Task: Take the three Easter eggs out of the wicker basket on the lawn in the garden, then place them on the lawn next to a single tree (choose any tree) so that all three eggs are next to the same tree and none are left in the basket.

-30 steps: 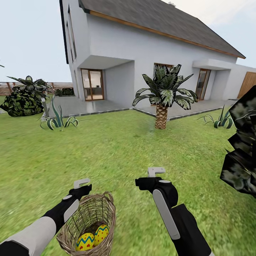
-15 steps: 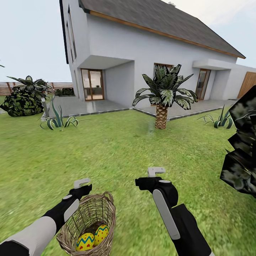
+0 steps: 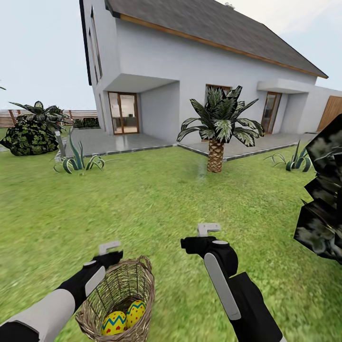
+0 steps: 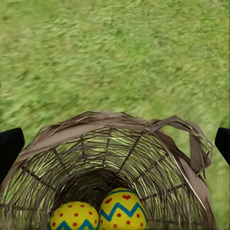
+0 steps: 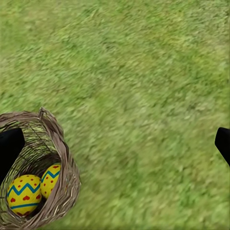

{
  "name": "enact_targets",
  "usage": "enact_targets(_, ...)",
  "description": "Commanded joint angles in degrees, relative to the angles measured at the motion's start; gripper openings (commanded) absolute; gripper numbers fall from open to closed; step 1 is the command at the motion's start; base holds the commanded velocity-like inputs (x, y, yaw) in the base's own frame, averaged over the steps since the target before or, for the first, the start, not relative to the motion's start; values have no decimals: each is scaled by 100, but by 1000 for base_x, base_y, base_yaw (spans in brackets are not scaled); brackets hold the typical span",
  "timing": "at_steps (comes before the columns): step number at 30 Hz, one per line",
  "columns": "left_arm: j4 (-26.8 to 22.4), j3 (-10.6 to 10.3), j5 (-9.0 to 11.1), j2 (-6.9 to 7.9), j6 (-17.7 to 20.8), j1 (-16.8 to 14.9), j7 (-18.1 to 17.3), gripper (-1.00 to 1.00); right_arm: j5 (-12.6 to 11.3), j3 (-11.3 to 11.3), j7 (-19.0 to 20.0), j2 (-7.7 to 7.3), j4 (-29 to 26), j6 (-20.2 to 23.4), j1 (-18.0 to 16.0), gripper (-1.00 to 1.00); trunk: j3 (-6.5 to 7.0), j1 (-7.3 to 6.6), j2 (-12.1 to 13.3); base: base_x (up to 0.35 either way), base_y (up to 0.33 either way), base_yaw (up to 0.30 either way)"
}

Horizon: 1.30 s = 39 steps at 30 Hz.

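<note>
The wicker basket [image 3: 121, 289] stands on the lawn [image 3: 156, 204] at the bottom left of the head view. Two yellow Easter eggs with red dots and blue zigzag bands [image 3: 114, 323] [image 3: 135, 311] lie in its bottom. My left gripper [image 3: 109, 248] hovers open just above the basket's far rim. In the left wrist view the left gripper [image 4: 115, 143] looks into the basket [image 4: 158, 143] at the eggs [image 4: 122, 211]. My right gripper [image 3: 209, 230] is open over bare grass to the basket's right. The right wrist view shows the basket [image 5: 60, 167] and the eggs [image 5: 24, 194] off to one side.
Dark blocky tree foliage [image 3: 323, 199] hangs at the right edge, its trunk out of view. A scaly-trunked palm [image 3: 216, 156] stands ahead by the grey patio [image 3: 118, 140] and white house [image 3: 190, 71]. Spiky plants [image 3: 78, 161] [image 3: 294, 161] and a bush [image 3: 31, 133] edge the grass.
My left gripper has dropped a little toward the basket's rim. The right arm, the basket and the eggs have not moved.
</note>
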Motion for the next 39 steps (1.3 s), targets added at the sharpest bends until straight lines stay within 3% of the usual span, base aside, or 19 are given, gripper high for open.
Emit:
enact_targets(1, -12, -47, 46, 10, 68, -2, 48, 100, -57, 4, -60, 0, -4, 15, -5, 100, -6, -1, -3, 0, 0, 0)
enact_targets(7, 8, -39, 57, 28, 557, -2, 253, 100, -57, 4, -60, 0, -3, 13, -5, 100, -6, -1, -3, 0, 0, 0)
enact_targets(15, 19, -36, 66, 9, 724, -2, 720, 100, -57, 4, -60, 0, -3, 15, -5, 100, -6, -1, -3, 0, 0, 0)
enact_targets(22, 28, -35, 62, 6, 930, -3, 772, 100, -57, 4, -60, 0, -3, 14, -5, 100, -6, -1, -3, 0, 0, 0)
enact_targets(32, 793, -35, 66, -8, 1065, -78, 776, 100, -57, 4, -60, 1, -3, 17, -5, 100, -6, -1, -3, 0, 0, 0)
enact_targets(39, 895, -34, 68, -26, 1070, -89, 773, 100, -57, 4, -60, 4, -3, 18, -5, 100, -6, -1, -3, 0, 0, 0)
